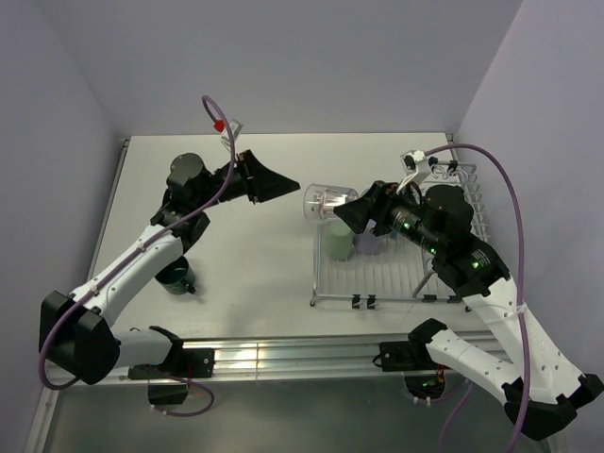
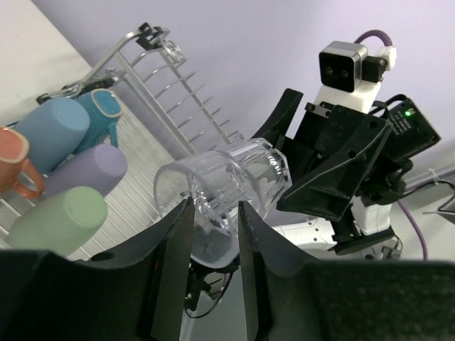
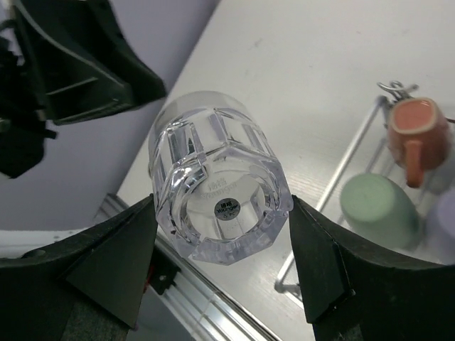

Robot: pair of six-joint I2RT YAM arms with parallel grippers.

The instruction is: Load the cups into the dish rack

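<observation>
You are gripping the glass tumbler (image 3: 220, 170) with the right gripper (image 3: 222, 213), whose fingers are pressing on either side of its thick base. The tumbler is hanging in the air on its side, over the far left edge of the dish rack (image 1: 377, 278). Its mouth is pointing left toward the left gripper (image 2: 213, 209). That gripper's fingers are standing apart at the rim, and nothing is showing them pinching the wall, so I am reading it as open.

The tumbler is looking rigid, weighty for its size and breakable, and its faceted sides are probably slick (smooth glass against hard pads). The base is the sound place to be holding it, since the glass is thickest there. A pinch on the thin rim would be risking a chip or a swing. The rack's bars are hard wire, so you are wanting a gentle set-down.

The right wrist camera is giving you the base, its round label and both fingers in contact. The left wrist camera is showing the open mouth instead, plus five mugs grouped in the rack: pale green mug (image 2: 60, 217), lavender mug, teal mug, light blue mug (image 2: 53, 131) and orange mug (image 2: 14, 163). In the top view the right arm is hiding the last two. Only that view is showing the dark green mug (image 1: 177, 278), sitting on the table near the left arm and not yet loaded.
</observation>
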